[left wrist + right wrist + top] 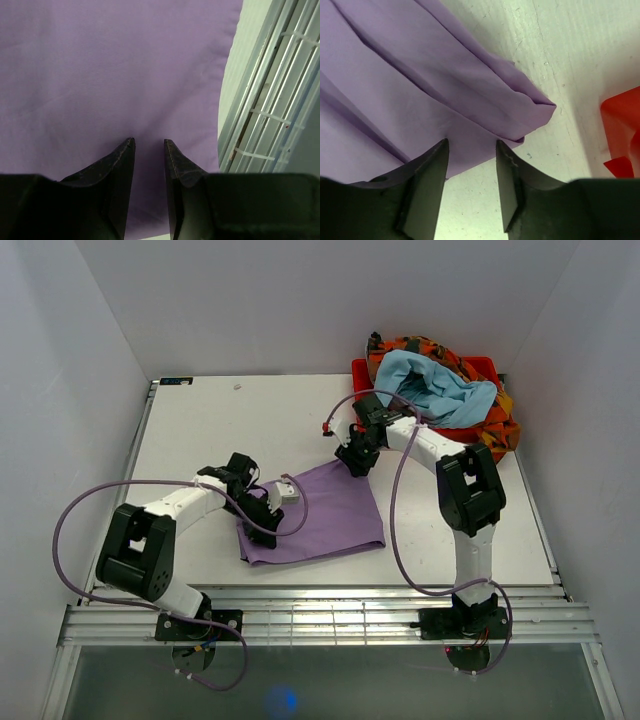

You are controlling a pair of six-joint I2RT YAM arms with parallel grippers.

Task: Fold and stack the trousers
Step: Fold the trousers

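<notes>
My left gripper point(149, 142) is a little apart and empty, right over the purple trousers point(325, 515). My right gripper point(471, 143) is a little apart and empty too, at their far corner. The trousers lie folded on the table point(200, 430).

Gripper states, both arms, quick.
Left gripper: open, empty, over the trousers.
Right gripper: open, empty, at the trousers' corner.
</notes>
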